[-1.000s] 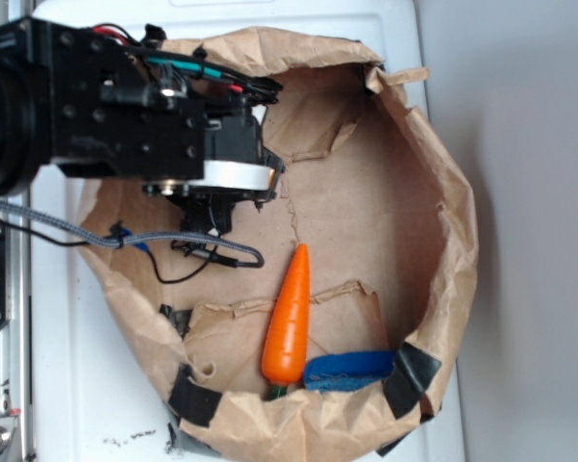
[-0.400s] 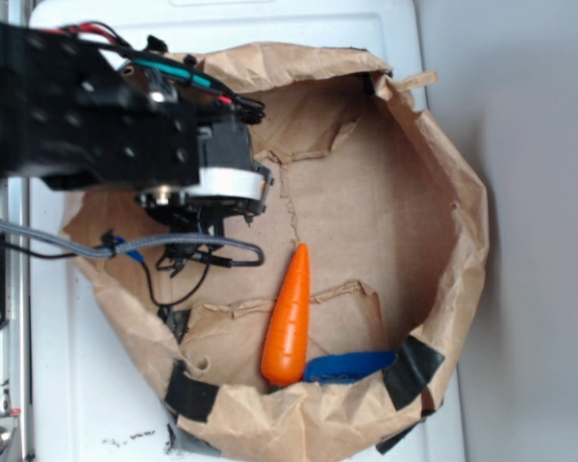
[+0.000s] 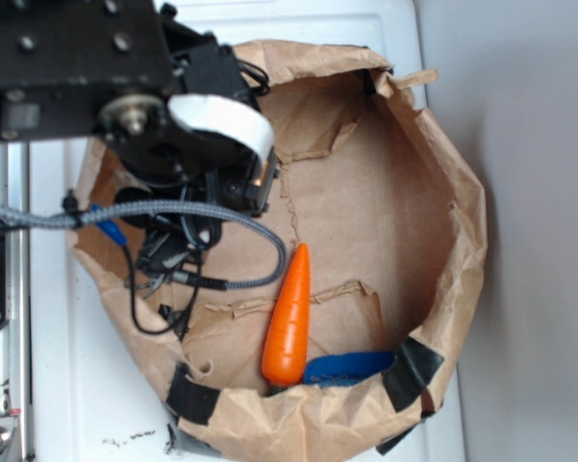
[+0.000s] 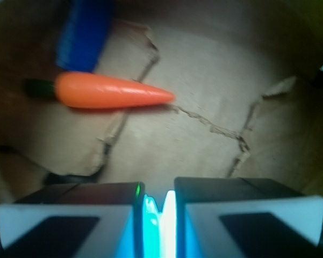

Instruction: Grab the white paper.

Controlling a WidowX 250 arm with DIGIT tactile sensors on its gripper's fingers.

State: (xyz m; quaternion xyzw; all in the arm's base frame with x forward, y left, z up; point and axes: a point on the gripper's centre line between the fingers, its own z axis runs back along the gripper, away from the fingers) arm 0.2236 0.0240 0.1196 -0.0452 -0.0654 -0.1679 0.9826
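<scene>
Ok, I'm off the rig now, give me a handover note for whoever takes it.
Pincer: jaws nearly shut, above the floor of the brown crinkled paper bag. A thin pale sliver sits in the gap.
Crumpled white paper: not plainly in either view. The sliver may be it, cannot confirm.
Also in the bag: orange plastic carrot, with a blue object by its stem end. Both are apart from the pincer.
Done: jaws closed.
Left: verify the paper is held. If not, find it under the arm and re-grasp.
</scene>
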